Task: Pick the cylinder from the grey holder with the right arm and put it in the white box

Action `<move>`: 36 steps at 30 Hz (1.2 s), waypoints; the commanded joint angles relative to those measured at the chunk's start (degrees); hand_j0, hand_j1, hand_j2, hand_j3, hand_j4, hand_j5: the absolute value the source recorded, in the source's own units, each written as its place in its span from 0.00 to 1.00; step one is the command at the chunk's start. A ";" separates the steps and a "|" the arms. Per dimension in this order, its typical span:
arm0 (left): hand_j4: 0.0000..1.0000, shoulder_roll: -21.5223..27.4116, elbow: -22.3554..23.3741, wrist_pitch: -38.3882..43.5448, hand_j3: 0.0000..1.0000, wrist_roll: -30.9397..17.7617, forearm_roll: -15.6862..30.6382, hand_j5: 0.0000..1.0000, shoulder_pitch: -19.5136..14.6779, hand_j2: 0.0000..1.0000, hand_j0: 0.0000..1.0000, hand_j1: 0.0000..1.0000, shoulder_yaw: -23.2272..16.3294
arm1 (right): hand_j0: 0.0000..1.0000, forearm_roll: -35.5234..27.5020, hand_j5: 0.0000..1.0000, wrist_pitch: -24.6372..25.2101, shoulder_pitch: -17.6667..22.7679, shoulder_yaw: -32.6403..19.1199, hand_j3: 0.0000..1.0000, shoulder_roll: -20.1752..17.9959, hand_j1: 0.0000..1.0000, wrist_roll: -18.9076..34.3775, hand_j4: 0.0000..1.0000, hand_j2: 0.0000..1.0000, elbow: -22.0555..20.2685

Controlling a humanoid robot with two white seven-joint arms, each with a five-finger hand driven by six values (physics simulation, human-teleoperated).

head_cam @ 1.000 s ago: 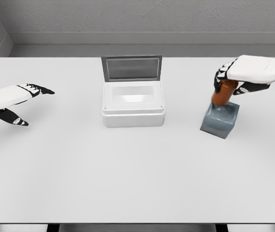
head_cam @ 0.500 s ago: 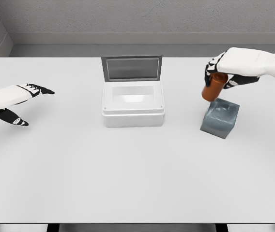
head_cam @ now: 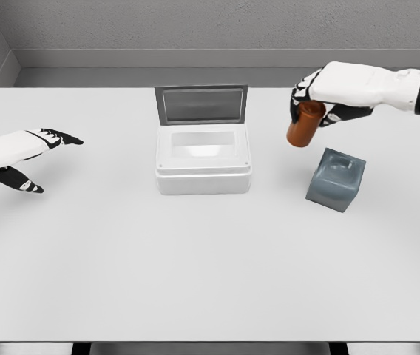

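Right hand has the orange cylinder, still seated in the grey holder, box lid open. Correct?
Not quite. The head view shows the cylinder lifted clear of the grey holder, held in the air by the right hand between holder and white box. The lid is open.

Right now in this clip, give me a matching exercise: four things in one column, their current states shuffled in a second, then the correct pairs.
Things:
1. orange cylinder
2. grey holder
3. white box
4. left hand

States:
A. lid raised at the back
B. resting open at the table's left edge
C. gripped in the right hand, lifted
D. empty, standing on the table

Pairs: 1-C, 2-D, 3-A, 4-B
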 commanded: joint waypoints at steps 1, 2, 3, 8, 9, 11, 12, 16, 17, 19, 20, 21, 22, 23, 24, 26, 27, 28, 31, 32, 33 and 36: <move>1.00 0.09 -0.01 0.12 1.00 0.03 0.41 1.00 0.00 1.00 1.00 1.00 -0.03 | 0.43 -0.32 0.43 0.53 -0.09 -0.04 0.43 1.07 0.43 -0.03 0.43 0.43 0.03; 1.00 0.09 -0.01 0.12 1.00 0.03 0.40 1.00 0.00 1.00 1.00 1.00 -0.03 | 0.43 -0.32 0.43 0.71 -0.18 -0.04 0.43 1.33 0.43 -0.03 0.43 0.43 0.12; 1.00 0.09 -0.01 0.12 1.00 0.03 0.41 1.00 0.00 1.00 1.00 1.00 -0.03 | 0.43 -0.32 0.43 0.88 -0.26 -0.04 0.43 1.68 0.43 -0.03 0.43 0.43 0.03; 1.00 0.09 -0.01 0.12 1.00 0.03 0.32 1.00 0.00 1.00 1.00 1.00 -0.03 | 0.43 0.20 0.43 0.97 -0.61 -0.04 0.43 2.48 0.43 -0.03 0.43 0.43 0.12; 1.00 0.09 -0.01 0.12 1.00 0.03 0.32 1.00 0.00 1.00 1.00 1.00 -0.03 | 0.43 0.20 0.43 0.97 -0.62 -0.04 0.43 2.83 0.43 -0.03 0.43 0.43 0.21; 1.00 0.09 -0.01 0.12 1.00 0.03 0.32 1.00 0.00 1.00 1.00 1.00 -0.03 | 0.43 0.38 0.43 1.67 -0.62 -0.04 0.43 3.44 0.43 -0.03 0.43 0.43 0.21; 1.00 0.09 -0.01 0.12 1.00 0.03 0.32 1.00 0.00 1.00 1.00 1.00 -0.03 | 0.43 0.64 0.43 1.76 -0.88 -0.04 0.43 3.79 0.43 -0.03 0.43 0.43 0.21; 1.00 0.00 -0.01 0.12 1.00 0.03 0.32 1.00 0.00 1.00 1.00 1.00 -0.03 | 0.43 0.73 0.43 1.85 -1.49 -0.04 0.43 4.94 0.43 -0.03 0.43 0.43 0.21; 1.00 0.00 -0.01 0.12 1.00 0.03 0.32 1.00 0.00 1.00 1.00 1.00 -0.03 | 0.43 0.73 0.43 1.85 -1.49 -0.04 0.43 5.02 0.43 -0.03 0.43 0.43 0.21; 1.00 0.09 -0.01 0.12 1.00 0.03 0.32 1.00 0.00 1.00 1.00 1.00 -0.03 | 0.43 1.43 0.43 2.46 -1.58 -0.04 0.43 5.64 0.43 -0.03 0.43 0.43 0.21; 1.00 0.09 -0.01 0.12 1.00 0.03 0.32 1.00 0.00 1.00 1.00 1.00 -0.03 | 0.43 1.52 0.43 2.82 -1.58 -0.04 0.43 6.17 0.43 -0.03 0.43 0.43 0.12; 1.00 0.09 -0.01 0.12 1.00 0.03 0.32 1.00 0.00 1.00 1.00 1.00 -0.03 | 0.43 1.52 0.43 2.82 -1.67 -0.04 0.43 6.26 0.43 -0.03 0.43 0.43 0.12; 1.00 0.09 -0.01 0.12 1.00 0.03 0.32 1.00 0.00 1.00 1.00 1.00 -0.03 | 0.43 1.87 0.43 2.91 -1.67 -0.04 0.43 6.87 0.43 -0.03 0.43 0.43 0.12; 1.00 0.09 -0.01 0.12 1.00 0.03 0.32 1.00 0.00 1.00 1.00 1.00 -0.03 | 0.43 2.57 0.43 2.91 -1.67 -0.04 0.43 7.49 0.43 -0.03 0.43 0.43 0.21; 1.00 0.09 0.08 0.12 1.00 0.03 0.32 1.00 0.00 1.00 1.00 1.00 -0.03 | 0.43 2.58 0.43 2.91 -1.76 -0.04 0.43 7.66 0.43 -0.03 0.43 0.43 0.21; 1.00 0.09 -0.01 0.12 1.00 0.03 0.32 1.00 0.00 1.00 1.00 1.00 -0.03 | 0.43 2.75 0.43 2.99 -1.85 -0.04 0.43 8.54 0.43 -0.03 0.43 0.43 0.29; 1.00 0.00 -0.01 0.12 1.00 0.03 0.32 1.00 0.00 1.00 1.00 1.00 -0.03 | 0.43 2.75 0.43 2.99 -1.85 -0.04 0.43 8.80 0.43 -0.03 0.43 0.43 0.29; 1.00 0.00 0.08 0.12 1.00 0.03 0.32 1.00 0.00 1.00 1.00 1.00 -0.03 | 0.43 2.75 0.43 2.99 -1.93 0.05 0.43 8.98 0.43 -0.03 0.43 0.43 0.38; 1.00 0.00 0.08 0.12 1.00 -0.06 0.32 1.00 0.00 1.00 1.00 1.00 -0.03 | 0.43 3.28 0.43 2.99 -2.02 0.05 0.43 10.03 0.43 -0.03 0.43 0.43 0.65; 1.00 0.00 0.08 0.12 1.00 -0.06 0.32 1.00 -0.09 1.00 1.00 1.00 -0.11 | 0.43 3.45 0.43 2.99 -2.02 0.05 0.43 10.21 0.43 -0.03 0.43 0.43 0.91; 1.00 0.00 0.08 0.12 1.00 -0.06 0.32 1.00 -0.09 1.00 1.00 1.00 -0.03 | 0.43 3.54 0.43 2.99 -2.02 0.14 0.43 10.56 0.43 -0.03 0.43 0.43 1.09; 1.00 0.00 0.08 0.12 1.00 -0.06 0.32 1.00 -0.09 1.00 1.00 1.00 -0.03 | 0.43 3.54 0.43 2.99 -3.07 1.89 0.43 11.79 0.43 -0.03 0.43 0.43 2.49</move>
